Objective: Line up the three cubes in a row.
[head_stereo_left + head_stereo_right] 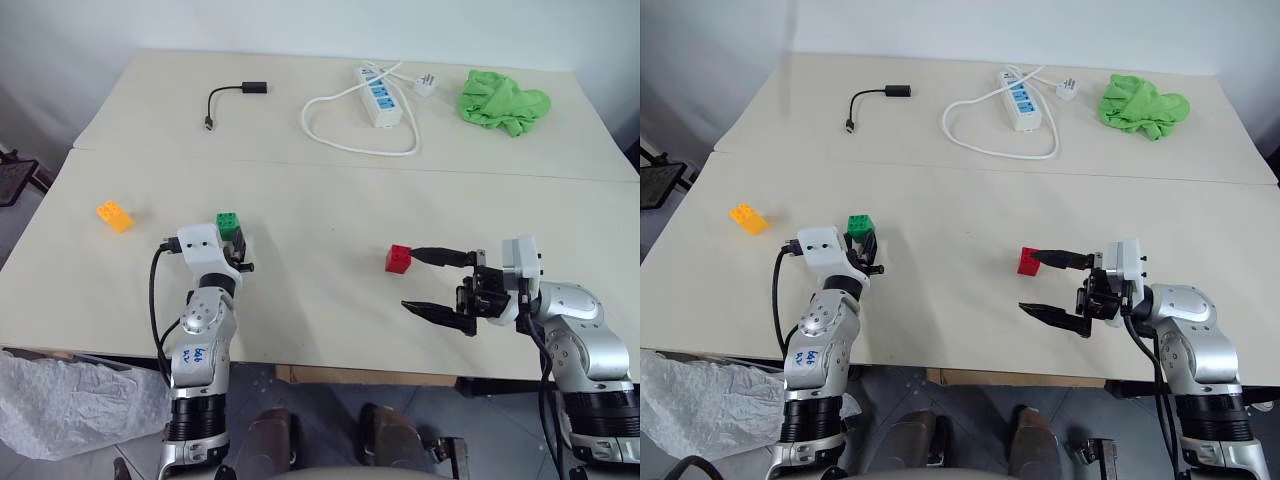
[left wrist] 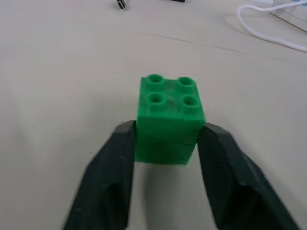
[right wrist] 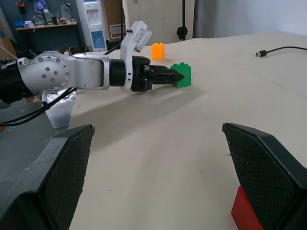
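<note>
Your left claw (image 2: 165,158) is clamped on the green cube (image 2: 169,120): the two black fingers (image 2: 108,182) press against its opposite sides, low down, with the studded top standing clear above them. The cube seems to rest on the worktop (image 1: 320,200), though the head views do not quite settle whether its base touches. It sits near the front left of the surface.

The orange-yellow cube (image 1: 114,215) lies further to your left, well apart from the green one and a little nearer the left edge. It is free of both claws.

The red cube (image 1: 399,258) sits right of centre, near the front. Your right claw (image 1: 438,283) points across the worktop toward your left, its jaws spread wide. One finger's tip reaches just beside the red cube; the other finger lies nearer the front edge. The cube is beside the fingertips rather than between them, and nothing is gripped there.

At the back of the worktop you have a black cable adapter (image 1: 236,97), a white power strip (image 1: 379,98) with its looped cord, and a crumpled green cloth (image 1: 502,101) toward the far right corner.
</note>
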Robot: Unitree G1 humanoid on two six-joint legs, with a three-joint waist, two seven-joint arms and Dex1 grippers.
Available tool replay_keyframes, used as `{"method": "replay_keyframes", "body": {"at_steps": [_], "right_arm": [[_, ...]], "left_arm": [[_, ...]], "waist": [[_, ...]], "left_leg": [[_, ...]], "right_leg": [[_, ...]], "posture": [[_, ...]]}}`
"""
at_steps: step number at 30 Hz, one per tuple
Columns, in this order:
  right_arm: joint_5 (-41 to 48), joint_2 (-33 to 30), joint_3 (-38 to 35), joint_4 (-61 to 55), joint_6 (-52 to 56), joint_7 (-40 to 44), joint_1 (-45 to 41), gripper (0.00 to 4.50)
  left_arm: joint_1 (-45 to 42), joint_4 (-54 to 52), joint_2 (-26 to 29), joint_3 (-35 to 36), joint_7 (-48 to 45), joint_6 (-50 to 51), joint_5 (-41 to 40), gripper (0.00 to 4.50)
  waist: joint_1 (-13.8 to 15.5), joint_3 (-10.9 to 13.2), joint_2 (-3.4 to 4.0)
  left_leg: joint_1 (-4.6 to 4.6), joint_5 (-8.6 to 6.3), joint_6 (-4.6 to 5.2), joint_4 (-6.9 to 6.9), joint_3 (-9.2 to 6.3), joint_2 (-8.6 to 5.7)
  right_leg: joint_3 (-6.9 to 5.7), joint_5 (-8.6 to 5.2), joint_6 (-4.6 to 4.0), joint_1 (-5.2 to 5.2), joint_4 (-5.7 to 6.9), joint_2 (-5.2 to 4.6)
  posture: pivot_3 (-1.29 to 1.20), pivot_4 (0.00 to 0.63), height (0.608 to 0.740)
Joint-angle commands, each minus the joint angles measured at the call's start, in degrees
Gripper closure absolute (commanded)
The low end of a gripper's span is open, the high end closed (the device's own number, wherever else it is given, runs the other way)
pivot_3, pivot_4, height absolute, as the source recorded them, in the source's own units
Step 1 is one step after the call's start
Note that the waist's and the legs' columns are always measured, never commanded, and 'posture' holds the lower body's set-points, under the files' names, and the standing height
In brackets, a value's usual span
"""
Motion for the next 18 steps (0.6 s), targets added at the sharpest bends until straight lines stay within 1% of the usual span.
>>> {"method": "replay_keyframes", "body": {"at_steps": [1,3,5,7,9,10,12,13,15,18], "right_arm": [[0.4,0.2,-0.91,-0.65,-1.38,0.29,0.53,0.0],[0.3,0.15,-1.05,-0.58,-1.55,0.29,0.79,0.0],[0.32,-0.09,-1.5,-0.69,-1.75,0.11,1.29,0.0],[0.71,-0.55,-2.46,-1.02,-1.67,-0.27,1.99,0.0],[0.99,-0.95,-3.18,-1.18,-1.48,-0.53,2.38,0.0],[1.59,-1.91,-5.07,-1.77,-1.23,-0.5,4.2,0.0],[2.33,-3.83,-8.48,-2.85,-1.03,-0.04,8.02,0.0],[2.55,-4.39,-9.31,-3.22,-0.96,0.03,9.14,0.0],[3.06,-4.96,-10.91,-4.0,-0.77,-0.43,11.12,0.0],[3.79,-5.3,-13.31,-5.75,-0.22,-1.26,14.84,0.0]], "left_arm": [[0.48,-0.91,3.25,1.75,-4.89,-2.6,-1.83,3.02],[-0.5,1.42,5.94,2.77,-10.15,-4.0,-4.55,3.02],[-1.61,4.62,10.38,2.15,-19.24,-6.93,-6.76,3.02],[-2.55,8.35,15.15,0.35,-30.48,-12.95,-8.22,3.02],[-3.8,12.17,17.92,-0.4,-37.87,-17.9,-9.44,3.02],[-6.47,16.22,21.09,-2.69,-48.59,-21.25,-10.54,3.02],[-13.76,25.88,25.36,-7.58,-65.27,-27.97,-10.01,3.02],[-16.44,29.67,26.23,-9.01,-70.09,-30.67,-9.82,3.02],[-23.08,38.58,25.48,-11.22,-74.0,-34.3,-7.84,3.02],[-33.72,52.57,21.3,-14.03,-80.27,-39.27,-5.53,3.02]], "waist": [[-0.06,0.0,0.0],[-0.09,0.0,0.0],[-0.02,0.0,0.01],[0.0,0.0,0.01],[-0.04,0.0,0.01],[0.15,0.0,0.01],[0.71,0.0,0.01],[0.99,0.0,0.02],[0.97,0.0,0.02],[1.14,0.0,0.0]], "left_leg": [[0.0,0.0,0.0,0.0,0.0,0.01],[0.0,0.0,0.0,0.0,0.0,0.01],[0.0,0.0,-0.01,0.0,0.0,0.02],[-0.01,0.0,-0.01,0.03,-0.02,0.0],[-0.01,-0.01,-0.01,0.04,0.01,-0.02],[-0.02,-0.01,-0.01,0.03,0.0,-0.02],[-0.1,-0.01,-0.01,0.09,0.18,-0.08],[-0.15,-0.01,-0.02,0.17,0.21,-0.07],[-0.14,-0.01,-0.01,0.17,0.26,-0.1],[-0.09,-0.01,0.02,0.17,0.25,-0.1]], "right_leg": [[0.0,0.0,0.0,0.0,0.0,0.0],[0.0,0.0,0.0,0.0,0.0,0.0],[0.0,0.0,0.0,0.0,0.0,0.0],[-0.02,0.0,0.0,0.0,0.01,0.0],[-0.04,0.0,0.0,0.0,0.01,0.0],[-0.04,0.0,-0.01,0.0,0.0,0.0],[-0.23,-0.01,-0.01,0.05,-0.02,0.0],[-0.35,-0.02,-0.03,0.07,-0.01,0.01],[-0.34,-0.01,-0.02,0.12,-0.06,0.01],[-0.38,0.0,0.01,0.22,-0.08,0.02]], "posture": [[0.0,0.15,0.74],[0.0,0.15,0.74],[0.0,0.15,0.74],[0.0,0.15,0.74],[0.0,0.15,0.74],[0.0,0.15,0.74],[0.0,0.15,0.74],[0.0,0.15,0.74],[0.0,0.15,0.74],[0.0,0.15,0.74]]}}
